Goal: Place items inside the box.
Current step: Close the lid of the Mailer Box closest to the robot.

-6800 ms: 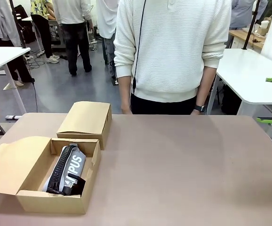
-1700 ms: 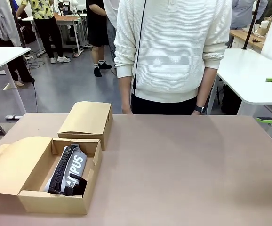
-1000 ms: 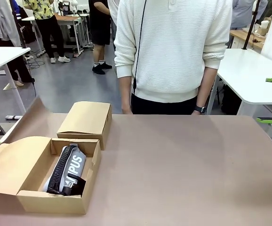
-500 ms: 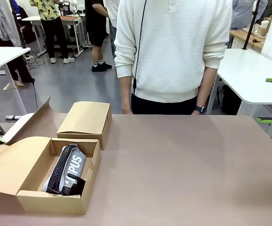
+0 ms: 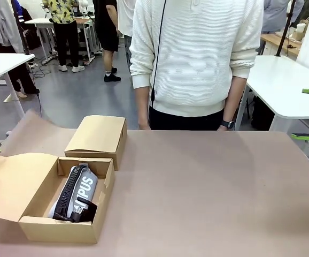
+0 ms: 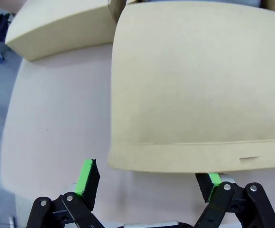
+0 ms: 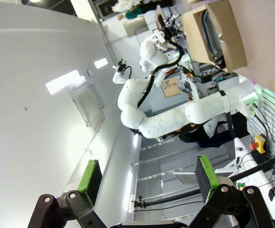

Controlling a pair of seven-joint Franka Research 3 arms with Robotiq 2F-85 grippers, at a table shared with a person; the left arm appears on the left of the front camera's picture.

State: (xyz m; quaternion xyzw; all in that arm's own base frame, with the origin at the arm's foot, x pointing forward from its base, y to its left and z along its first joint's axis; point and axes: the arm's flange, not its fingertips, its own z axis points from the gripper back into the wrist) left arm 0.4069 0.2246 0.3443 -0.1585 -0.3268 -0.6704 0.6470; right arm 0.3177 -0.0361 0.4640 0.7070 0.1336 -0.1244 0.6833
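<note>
Brown tabletop (image 5: 208,187) stretches toward a person in a white sweater (image 5: 197,53) at the far edge. At its front left, the box (image 5: 58,227) sits open with its flap lid (image 5: 13,184) folded out leftward. Inside lies the grey pouch (image 5: 82,187), lettering partly cut off by the wall, with the black stapler (image 5: 84,210) half hidden at its near end. A narrower box (image 5: 98,136) stands closed just behind. The left gripper (image 6: 149,183) hovers spread wide and empty beside the lid's edge. The right gripper (image 7: 147,178) gapes, holding nothing.
</note>
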